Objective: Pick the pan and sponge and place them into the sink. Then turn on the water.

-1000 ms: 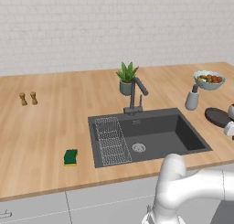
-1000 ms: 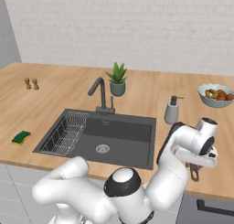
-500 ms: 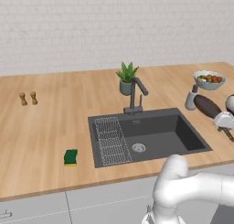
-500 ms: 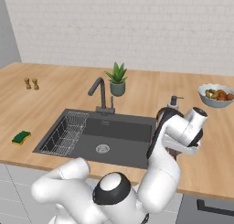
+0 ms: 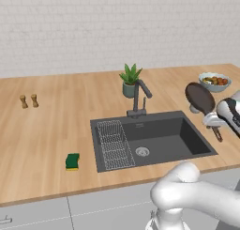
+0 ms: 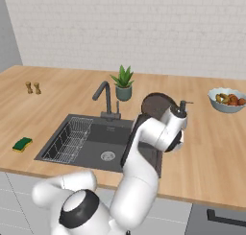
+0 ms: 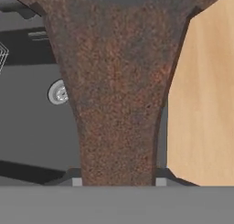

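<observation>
Left base view: the pan [image 5: 200,97] hangs in the air above the sink's [image 5: 152,137] right edge, tilted only slightly, its handle running down into the gripper [image 5: 214,122], which is clamped on that handle. The risk here, as I judge it, is the long lever: a pan held by its handle end can twist or slip in the grip as it swings. Near the pan are the fruit bowl [image 5: 214,80] and the faucet [image 5: 140,96], so a wide swing could clip either. The sponge [image 5: 72,161] lies on the worktop [image 5: 47,130] left of the sink, well apart from the arm and not yet dealt with. No water runs from the faucet.

Right base view: the pan [image 6: 156,106] shows as a dark round disc behind the wrist, over the sink's [image 6: 103,143] right end, beside a soap pump [image 6: 183,106]. Lowering it carelessly could catch that pump or land the pan on the sink's rim instead of inside. The rack [image 6: 69,140] fills the left part of the sink, so the right part is the safer place to set it. The sponge [image 6: 22,144] sits by the sink's left rim.

Hand view: the pan [image 7: 119,81] looks rough, mottled rust-brown and black, its handle widening away from the fingers, which close narrowly around it. Below lie the sink floor with its drain [image 7: 58,92] on one side and the worktop [image 7: 205,104] on the other, so the pan straddles the rim line; released now, it might tip onto the wood.
</observation>
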Motion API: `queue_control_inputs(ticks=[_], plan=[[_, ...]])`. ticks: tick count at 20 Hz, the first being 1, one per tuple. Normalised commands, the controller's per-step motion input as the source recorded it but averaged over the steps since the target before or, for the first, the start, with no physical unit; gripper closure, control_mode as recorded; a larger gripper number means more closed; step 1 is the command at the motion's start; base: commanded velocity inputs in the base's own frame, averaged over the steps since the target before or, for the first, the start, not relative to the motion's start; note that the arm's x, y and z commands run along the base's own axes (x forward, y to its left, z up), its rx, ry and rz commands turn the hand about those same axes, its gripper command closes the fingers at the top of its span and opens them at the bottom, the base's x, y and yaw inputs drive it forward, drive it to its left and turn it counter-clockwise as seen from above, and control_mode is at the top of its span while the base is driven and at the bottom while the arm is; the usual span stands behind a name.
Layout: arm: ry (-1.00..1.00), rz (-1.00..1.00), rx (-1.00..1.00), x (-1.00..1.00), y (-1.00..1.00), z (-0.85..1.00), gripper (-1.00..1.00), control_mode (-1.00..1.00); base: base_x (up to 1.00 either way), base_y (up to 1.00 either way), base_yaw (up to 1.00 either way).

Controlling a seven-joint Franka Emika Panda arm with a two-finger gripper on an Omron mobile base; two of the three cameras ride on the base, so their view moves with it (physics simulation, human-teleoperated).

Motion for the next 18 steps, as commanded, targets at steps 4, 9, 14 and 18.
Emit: queue_control_inputs(ticks=[4, 9, 14, 18], plan=[[-0.04, 0.15, -0.23, 0.00, 0.94, 0.41, 1.00, -1.00, 0.00, 0.00, 0.00], [0.00, 0.40, -0.28, 0.00, 0.67, 0.11, 1.00, -1.00, 0.00, 0.00, 0.00], [0.00, 0.58, -0.21, 0.00, 0.18, 0.00, 1.00, -1.00, 0.00, 0.00, 0.00], [0.02, 0.46, -0.15, 0.00, 0.00, 0.00, 1.00, -1.00, 0.00, 0.00, 0.00]])
